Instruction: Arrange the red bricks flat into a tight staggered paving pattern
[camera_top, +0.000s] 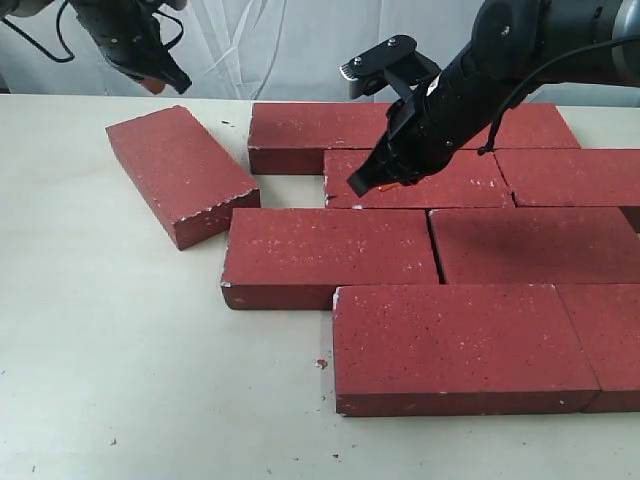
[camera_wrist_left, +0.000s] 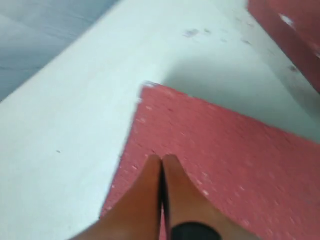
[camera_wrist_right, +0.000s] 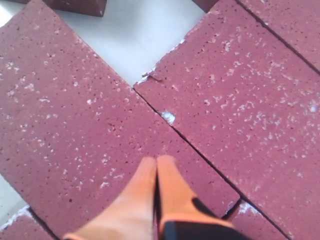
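Observation:
Several red bricks (camera_top: 330, 250) lie flat in staggered rows on the right half of the table. One loose red brick (camera_top: 180, 172) lies skewed to the left of them, apart from the rows. My left gripper (camera_top: 168, 78) hangs above the far end of that loose brick, shut and holding nothing. In the left wrist view its tips (camera_wrist_left: 162, 159) are over the brick's top face (camera_wrist_left: 225, 155). My right gripper (camera_top: 365, 185) hovers low over the left end of a second-row brick (camera_top: 450, 185), shut and empty. Its tips (camera_wrist_right: 156, 161) are over a brick face (camera_wrist_right: 75, 115), beside a seam.
The pale table (camera_top: 120, 350) is bare at the left and front. A small gap of table (camera_wrist_right: 135, 35) shows between brick corners in the right wrist view. A grey cloth backdrop (camera_top: 280, 40) hangs behind the table. Small crumbs (camera_top: 321, 364) lie by the front brick.

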